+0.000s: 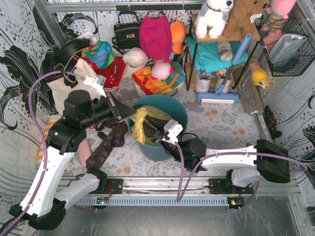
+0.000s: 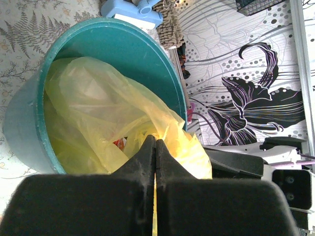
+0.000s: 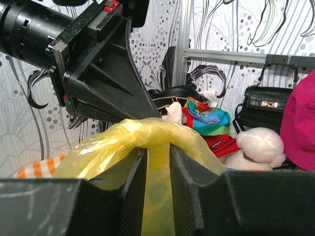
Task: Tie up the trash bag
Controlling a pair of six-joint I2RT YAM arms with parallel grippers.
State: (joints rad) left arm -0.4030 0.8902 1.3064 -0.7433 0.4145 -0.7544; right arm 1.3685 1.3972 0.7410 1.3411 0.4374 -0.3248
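Only one is gripping: right tool is still part open around a fold, while left tool is clamping a fold of the trash bag, which is sitting in the teal bin at mid-bench. Likely risk: thin film tearing or slipping under a hard pull, or the bin tipping. The bench is showing a pale floral print, with handbags and plush toys crowding its far edge.

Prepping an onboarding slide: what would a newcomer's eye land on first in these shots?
The yellow trash bag, bunched up out of the teal bin mid-table, with the left end effector pinching a fold of it and the right end effector still part open around a fold. Behind it is a cluttered back wall: a pink bag, a black handbag and plush toys at the upper right.
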